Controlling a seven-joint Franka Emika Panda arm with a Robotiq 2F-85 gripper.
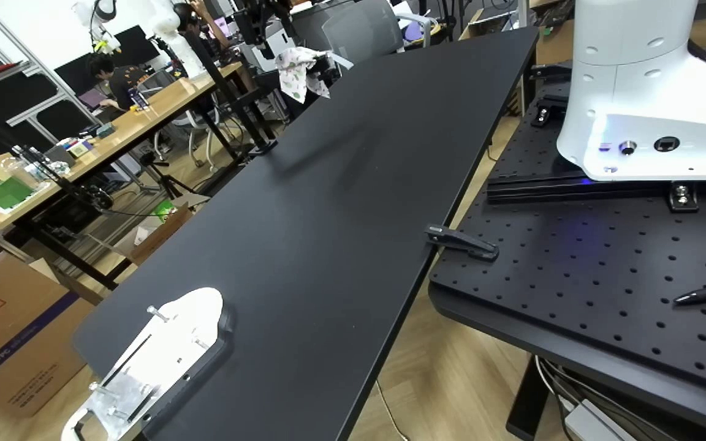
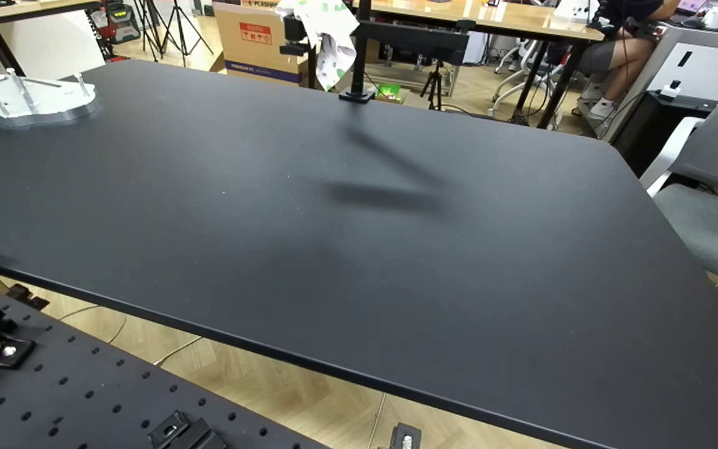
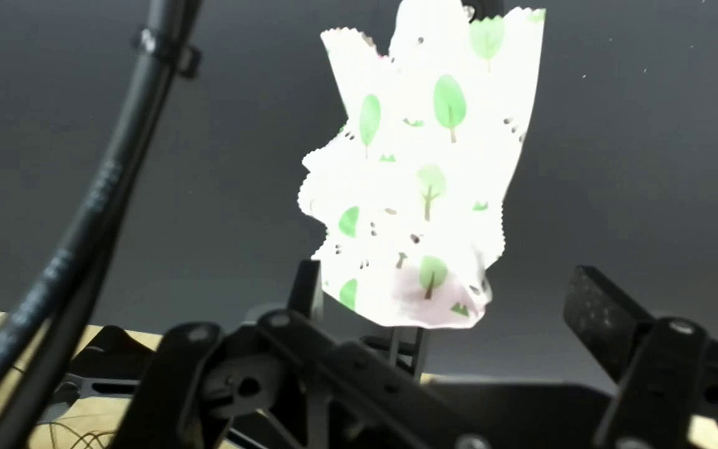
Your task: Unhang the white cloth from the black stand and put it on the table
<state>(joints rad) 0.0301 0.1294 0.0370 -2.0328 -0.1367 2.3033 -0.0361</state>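
In the wrist view, the cloth (image 3: 424,168) hangs ahead of the widely spread gripper (image 3: 446,290), slightly left of its middle.

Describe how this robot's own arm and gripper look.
The arm's base is smooth, white and rounded, with two sockets low down. The gripper is black, with jointed links, round screw heads and flat, blocky fingers. A thick dark cable carries faint pale markings.
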